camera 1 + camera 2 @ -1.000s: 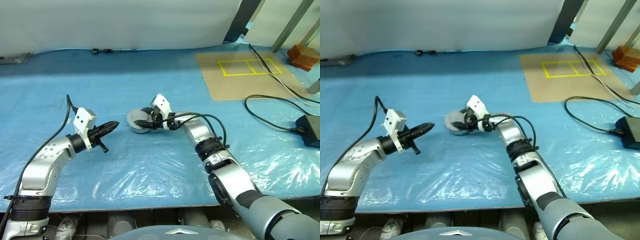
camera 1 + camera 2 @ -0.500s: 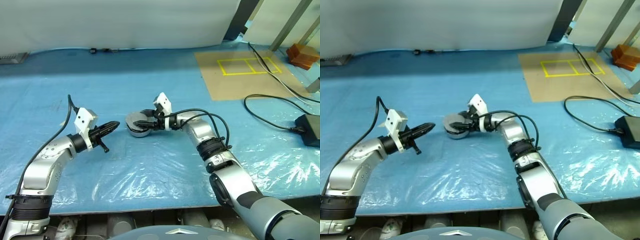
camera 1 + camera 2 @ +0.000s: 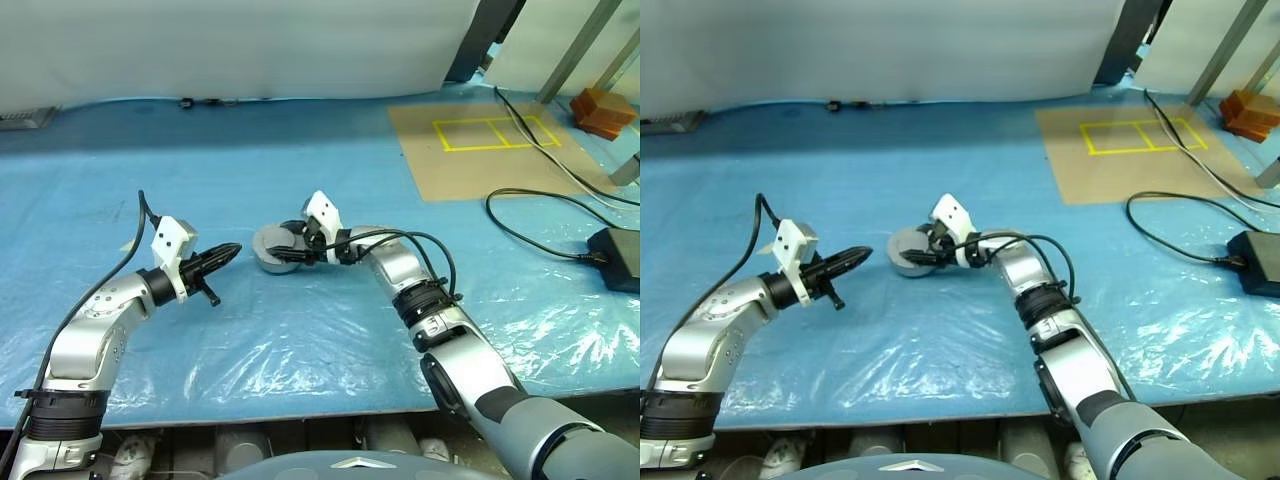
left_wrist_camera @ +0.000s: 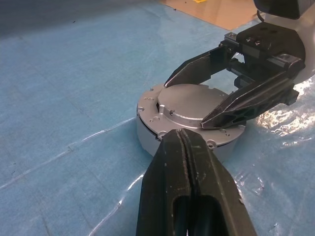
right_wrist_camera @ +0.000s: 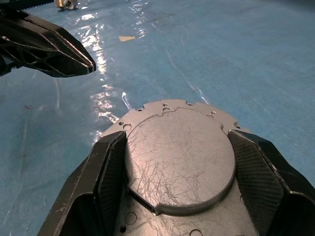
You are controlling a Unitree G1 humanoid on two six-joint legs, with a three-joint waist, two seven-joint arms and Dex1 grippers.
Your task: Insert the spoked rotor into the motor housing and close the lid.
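Observation:
The motor housing (image 3: pixel 271 263), a short round grey cup, is held up above the blue sheet mid-table with the lid (image 4: pixel 189 101) lying flat on top of it. My right gripper (image 3: pixel 280 245) reaches in from the right, and its fingers (image 5: pixel 106 162) are shut on the two sides of the lid's raised round plate (image 5: pixel 179 157). My left gripper (image 3: pixel 232 248) is shut with nothing in it. Its tip (image 4: pixel 182 135) points at the housing from the left, a short gap away. The spoked rotor is hidden.
A brown board with yellow tape rectangles (image 3: pixel 490 150) lies at the back right. A black cable (image 3: pixel 520 225) runs to a black box (image 3: pixel 615 258) at the right edge. Orange blocks (image 3: pixel 598 110) sit far right. Crinkled clear plastic (image 3: pixel 300 350) covers the table's front.

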